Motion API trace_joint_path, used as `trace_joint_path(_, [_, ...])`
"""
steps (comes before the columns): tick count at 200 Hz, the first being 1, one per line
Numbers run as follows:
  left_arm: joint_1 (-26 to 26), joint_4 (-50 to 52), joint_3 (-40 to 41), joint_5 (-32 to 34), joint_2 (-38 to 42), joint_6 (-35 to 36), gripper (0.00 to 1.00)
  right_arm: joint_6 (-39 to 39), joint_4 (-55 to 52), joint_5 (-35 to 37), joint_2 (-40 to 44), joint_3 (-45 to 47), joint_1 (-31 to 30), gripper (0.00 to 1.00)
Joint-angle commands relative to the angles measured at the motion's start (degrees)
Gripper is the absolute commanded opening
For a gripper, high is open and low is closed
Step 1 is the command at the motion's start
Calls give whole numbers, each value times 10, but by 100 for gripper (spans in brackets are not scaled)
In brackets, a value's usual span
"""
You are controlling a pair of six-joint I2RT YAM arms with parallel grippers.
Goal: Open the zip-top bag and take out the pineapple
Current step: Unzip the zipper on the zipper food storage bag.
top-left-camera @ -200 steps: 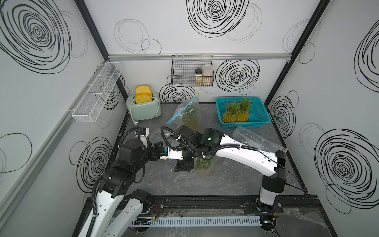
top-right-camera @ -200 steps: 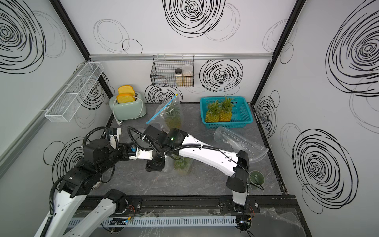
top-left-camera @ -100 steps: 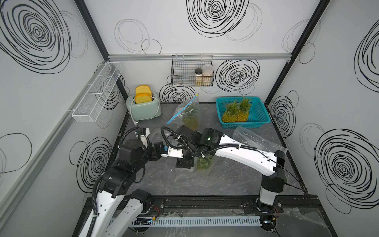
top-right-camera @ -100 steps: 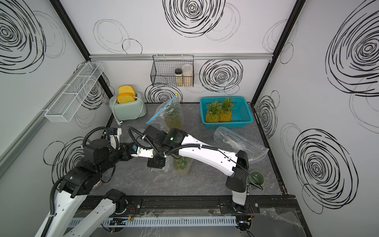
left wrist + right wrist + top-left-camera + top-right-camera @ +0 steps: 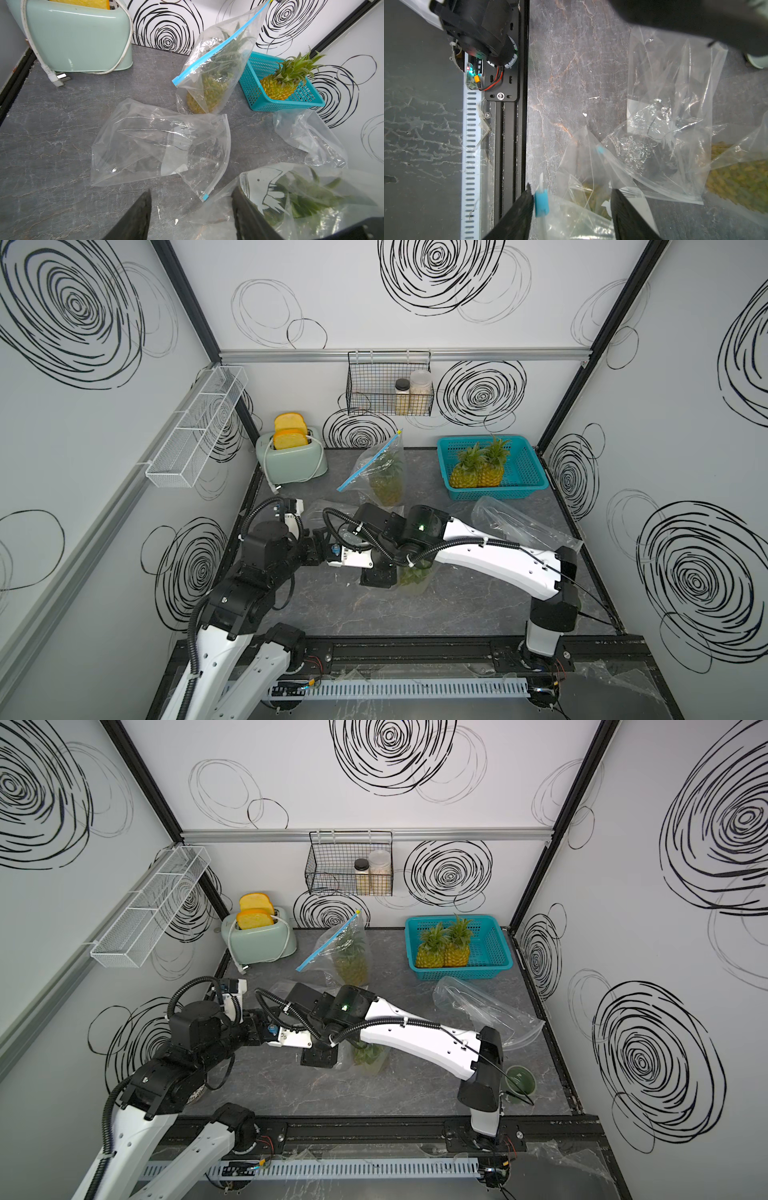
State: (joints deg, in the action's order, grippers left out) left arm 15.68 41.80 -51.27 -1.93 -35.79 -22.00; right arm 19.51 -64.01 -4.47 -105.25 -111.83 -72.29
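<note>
The zip-top bag [image 5: 415, 583] [image 5: 372, 1060] lies mid-table under my right arm, with the pineapple [image 5: 301, 197] inside showing green leaves. My right gripper [image 5: 572, 207] [image 5: 376, 577] hangs over the bag's top, jaws open on either side of the clear film. The blue slider [image 5: 541, 202] sits against one of its fingers. My left gripper [image 5: 191, 207] [image 5: 330, 551] is open just left of the bag. One of its fingers [image 5: 245, 209] lies against the bag's film, and bare table shows between its fingers.
A second bagged pineapple [image 5: 384, 472] stands upright at the back. Empty bags lie mid-table [image 5: 158, 141] and at the right [image 5: 519, 526]. A teal basket [image 5: 523, 487] holds two pineapples, a toaster [image 5: 291, 460] stands back left, and a green cup [image 5: 519, 1080] sits near my right arm's base.
</note>
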Motion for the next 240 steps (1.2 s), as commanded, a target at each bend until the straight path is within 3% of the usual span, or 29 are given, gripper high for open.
trace_joint_path(1, [-5, -28, 6, -9, 6, -10, 65, -3, -30, 3, 17, -17, -7, 62])
trace_joint_path(40, [-8, -22, 4, -6, 11, -9, 65, -4, -35, 5, 15, -5, -7, 59])
trace_joint_path(57, [-8, -20, 4, -7, 12, -8, 65, -8, -38, 6, 14, 1, -7, 50])
trace_joint_path(80, [-9, -21, 6, -10, 12, -9, 65, -18, -36, 7, 14, 5, -5, 29])
trace_joint_path(148, [-12, -27, 9, -29, 10, -12, 65, -42, -5, 38, 36, 2, 23, 5])
trace_joint_path(184, [-12, -81, 27, -119, 6, -9, 63, -66, 57, 38, 77, 21, 67, 2])
trace_joint_path(240, [-12, -212, 72, -278, 16, -2, 61, -77, 201, -80, 176, 138, 134, 2])
